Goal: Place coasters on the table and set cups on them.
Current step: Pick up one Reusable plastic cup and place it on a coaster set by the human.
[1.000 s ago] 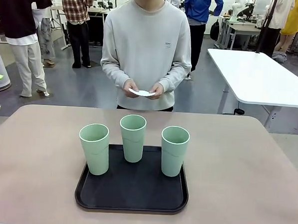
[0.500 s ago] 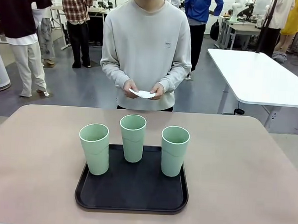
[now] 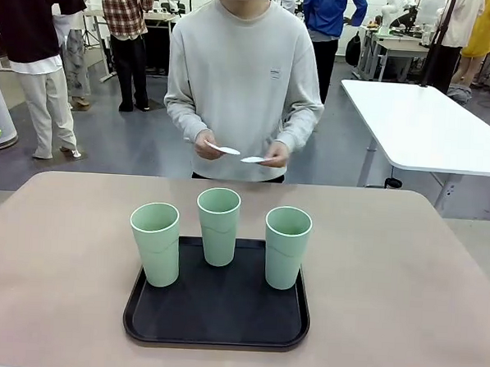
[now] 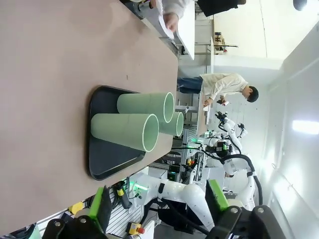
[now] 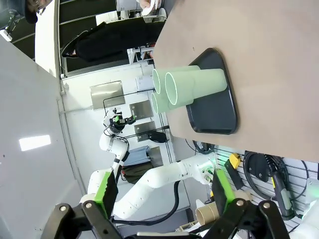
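1. Cups (image 3: pixel 218 227): I count three pale green ones standing on the black tray (image 3: pixel 217 322), which lies on the table (image 3: pixel 60 264) towards my side, about midway between my arms.
2. Each cup is upright. Its long axis runs straight up, with the open mouth on top and the narrower base down on the tray.
3. The middle cup stands farther back, towards the person. The other two flank it nearer to me, and none of them touch.
4. In my wrist views the cups look tipped sideways, because those cameras are rolled.
5. Coasters (image 3: pixel 224 149): the person at the far side holds two thin white discs, one in each hand (image 3: pixel 206 144), in front of the waist. The discs are apart from each other and well apart from the cups.
6. Both discs lie close to level, faces up and down, so I see them as slivers. I cannot tell whether a third is stacked with them.
7. My left gripper (image 4: pixel 159 189) has its fingers spread wide with nothing between them, off my edge of the table.
8. My right gripper (image 5: pixel 164 186) is the same: spread wide and holding nothing.
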Controlling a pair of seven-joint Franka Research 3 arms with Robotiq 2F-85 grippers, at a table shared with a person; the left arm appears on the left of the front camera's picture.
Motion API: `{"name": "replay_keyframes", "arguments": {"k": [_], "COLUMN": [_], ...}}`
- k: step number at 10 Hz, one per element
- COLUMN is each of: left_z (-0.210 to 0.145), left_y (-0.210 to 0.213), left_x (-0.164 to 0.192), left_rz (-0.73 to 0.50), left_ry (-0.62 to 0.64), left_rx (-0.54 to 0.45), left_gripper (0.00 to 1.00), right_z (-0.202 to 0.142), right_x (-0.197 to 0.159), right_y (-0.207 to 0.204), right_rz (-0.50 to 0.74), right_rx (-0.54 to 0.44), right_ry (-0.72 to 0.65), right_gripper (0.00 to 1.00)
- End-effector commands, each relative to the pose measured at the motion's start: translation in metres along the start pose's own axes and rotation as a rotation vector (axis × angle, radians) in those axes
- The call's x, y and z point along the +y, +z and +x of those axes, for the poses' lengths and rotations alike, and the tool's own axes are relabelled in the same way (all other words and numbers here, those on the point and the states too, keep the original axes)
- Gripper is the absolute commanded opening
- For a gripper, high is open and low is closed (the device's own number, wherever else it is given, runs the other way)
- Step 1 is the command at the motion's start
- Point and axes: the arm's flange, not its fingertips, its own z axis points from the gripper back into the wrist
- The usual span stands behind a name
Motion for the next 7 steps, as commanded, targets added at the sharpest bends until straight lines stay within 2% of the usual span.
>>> {"name": "replay_keyframes", "arguments": {"k": [1, 7], "left_z": [0.0025, 0.0025], "left_y": [-0.0017, -0.0017], "left_x": [-0.0017, -0.0017], "left_rz": [-0.021, -0.021], "left_ry": [-0.015, -0.015], "left_rx": [0.003, 0.003], "left_gripper": [1.0, 1.0], "right_z": [0.0013, 0.0013], "right_x": [0.0002, 0.0002], "right_y": [-0.0004, -0.0004], "right_rz": [0.007, 0.007], "right_rx": [0.001, 0.001], "right_ry": [0.004, 0.004], "right_gripper": [1.0, 1.0]}}
